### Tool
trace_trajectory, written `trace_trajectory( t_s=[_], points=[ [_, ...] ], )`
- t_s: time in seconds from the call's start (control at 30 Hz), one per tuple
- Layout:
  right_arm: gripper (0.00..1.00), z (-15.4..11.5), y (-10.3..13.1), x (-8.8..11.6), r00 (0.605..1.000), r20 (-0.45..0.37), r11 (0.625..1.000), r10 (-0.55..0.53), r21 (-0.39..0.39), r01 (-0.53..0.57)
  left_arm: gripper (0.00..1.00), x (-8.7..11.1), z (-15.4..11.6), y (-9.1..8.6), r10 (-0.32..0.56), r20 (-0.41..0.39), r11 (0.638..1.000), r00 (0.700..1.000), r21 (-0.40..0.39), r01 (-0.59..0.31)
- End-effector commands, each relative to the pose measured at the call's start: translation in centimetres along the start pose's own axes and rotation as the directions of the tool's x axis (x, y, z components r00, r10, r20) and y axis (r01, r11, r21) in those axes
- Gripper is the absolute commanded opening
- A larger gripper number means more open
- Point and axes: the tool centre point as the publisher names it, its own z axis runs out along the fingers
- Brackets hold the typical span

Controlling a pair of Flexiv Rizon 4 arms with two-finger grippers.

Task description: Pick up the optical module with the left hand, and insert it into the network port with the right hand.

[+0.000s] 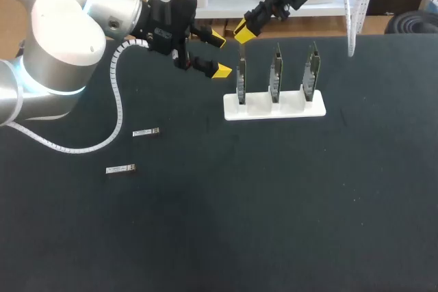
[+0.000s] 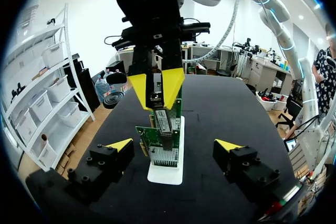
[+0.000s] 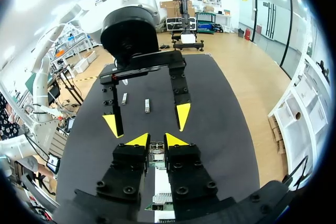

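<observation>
Your right fingers [image 2: 172, 83], narrow, pinch the module [image 2: 156, 99] by its sides, port [image 2: 164, 121] just under them, left fingers [image 2: 119, 145] wide and empty nearby; likely light, stiff, slick metal, so push straight.

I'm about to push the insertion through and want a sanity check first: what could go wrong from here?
1. The right end effector grips the optical module at the end card nearest the left arm. An off-axis push could bend that card or tip the white stand.
2. The left end effector hangs open close beside them, so a sideways move by either arm risks a collision.
</observation>
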Motion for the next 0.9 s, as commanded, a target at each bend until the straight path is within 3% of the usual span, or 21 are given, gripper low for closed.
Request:
trace_trajectory(
  t_s=[0.03, 0.9],
  points=[
    [0.0, 0.04, 0.26, 0.18, 1.0, -0.004, 1.0, 0.001, 0.006, -0.001, 1.0, -0.09, 0.03, 0.07, -0.002, -0.005, 1.0, 1.0, 0.001, 0.002],
    [0.0, 0.41, -0.2, 0.86, 1.0, -0.025, 1.0, 0.016, 0.008, -0.016, 1.0, -0.09, 0.03, 0.07, -0.002, -0.005, 1.0, 1.0, 0.001, 0.002]
  ],
)
